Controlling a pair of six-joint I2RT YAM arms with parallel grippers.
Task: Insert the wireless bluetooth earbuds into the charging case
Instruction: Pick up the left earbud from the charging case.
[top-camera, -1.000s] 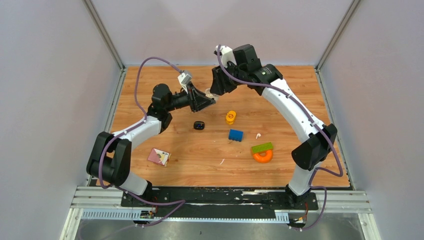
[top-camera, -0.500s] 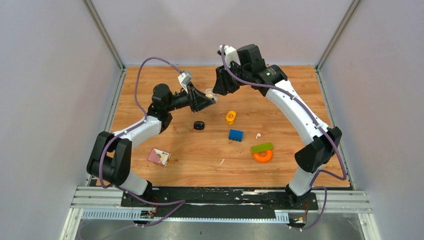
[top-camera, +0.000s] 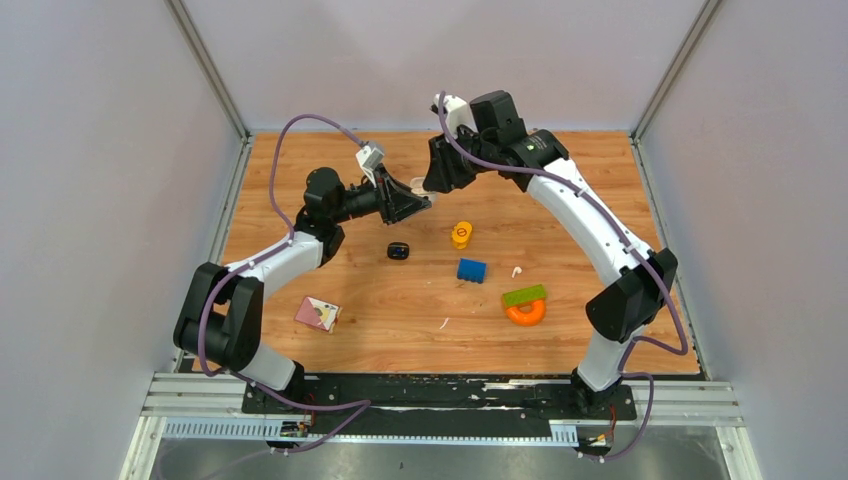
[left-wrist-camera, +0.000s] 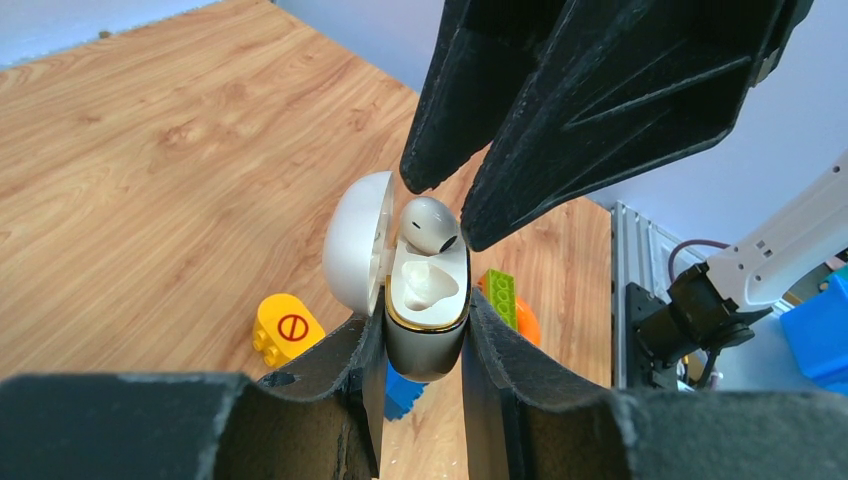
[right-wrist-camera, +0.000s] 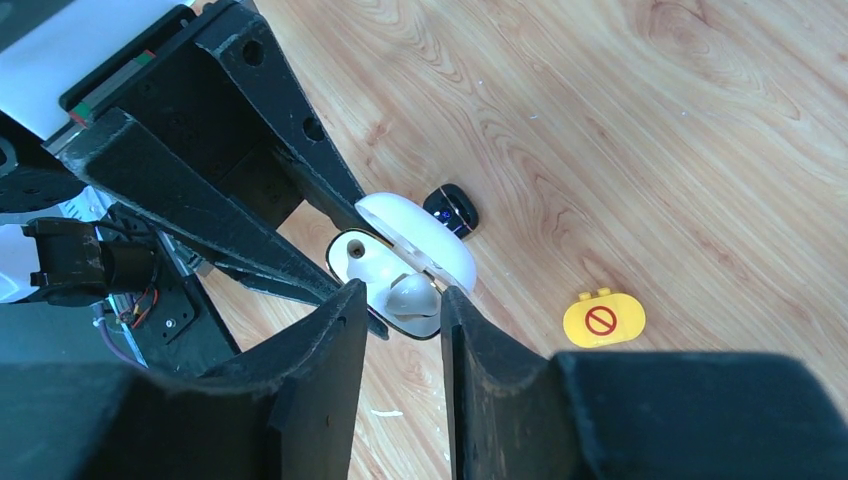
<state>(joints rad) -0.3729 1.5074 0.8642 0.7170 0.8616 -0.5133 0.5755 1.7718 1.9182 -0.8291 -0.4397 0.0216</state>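
Note:
My left gripper (left-wrist-camera: 425, 335) is shut on a white charging case (left-wrist-camera: 428, 352) and holds it above the table, its lid (left-wrist-camera: 355, 250) swung open to the left. One white earbud (left-wrist-camera: 430, 224) sits at the case's far slot. My right gripper (right-wrist-camera: 402, 292) comes down from above, its jaws still partly open around that earbud (right-wrist-camera: 412, 296). The near slot (left-wrist-camera: 425, 283) shows bare. In the top view the two grippers meet at the back middle of the table, left gripper (top-camera: 424, 201) under right gripper (top-camera: 433, 186). A second white earbud (top-camera: 516, 271) lies loose on the wood.
A small black case (top-camera: 399, 250) lies below the grippers. Near it are a yellow brick (top-camera: 461, 234) and a blue brick (top-camera: 471, 270). A green brick on an orange ring (top-camera: 525, 304) is at the right, a pink block (top-camera: 317, 313) at the left front.
The right gripper's jaws have narrowed around the earbud. The right arm rose a little, then came back down over the case. The left arm has stayed put.

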